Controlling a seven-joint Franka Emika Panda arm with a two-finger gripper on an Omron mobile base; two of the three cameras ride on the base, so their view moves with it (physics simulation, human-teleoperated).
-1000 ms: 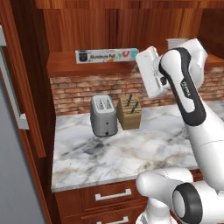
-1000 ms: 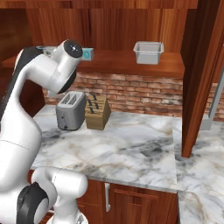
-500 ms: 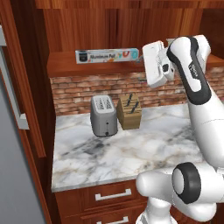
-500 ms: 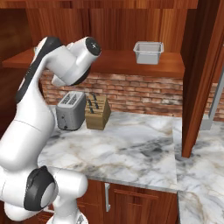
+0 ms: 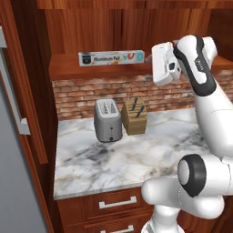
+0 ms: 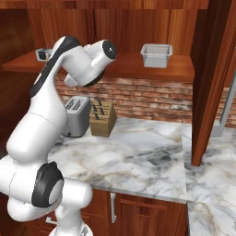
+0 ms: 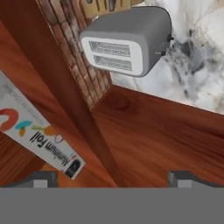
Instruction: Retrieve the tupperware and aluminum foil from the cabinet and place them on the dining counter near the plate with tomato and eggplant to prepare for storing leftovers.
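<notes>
Hand (image 7: 112,177) wide open, empty; aluminum foil (image 7: 37,135) at nine o'clock, long axis slanting across cabinet (image 7: 144,140) shelf.

Evenly lit rendered kitchen, bright and flat with no glare. Soft shadows sit under the cabinet (image 5: 136,27) shelf. The base views are fairly sharp. The hand view is soft and blocky, its foil carton (image 7: 39,135) lettering blurred toward 9 o'clock.
</notes>
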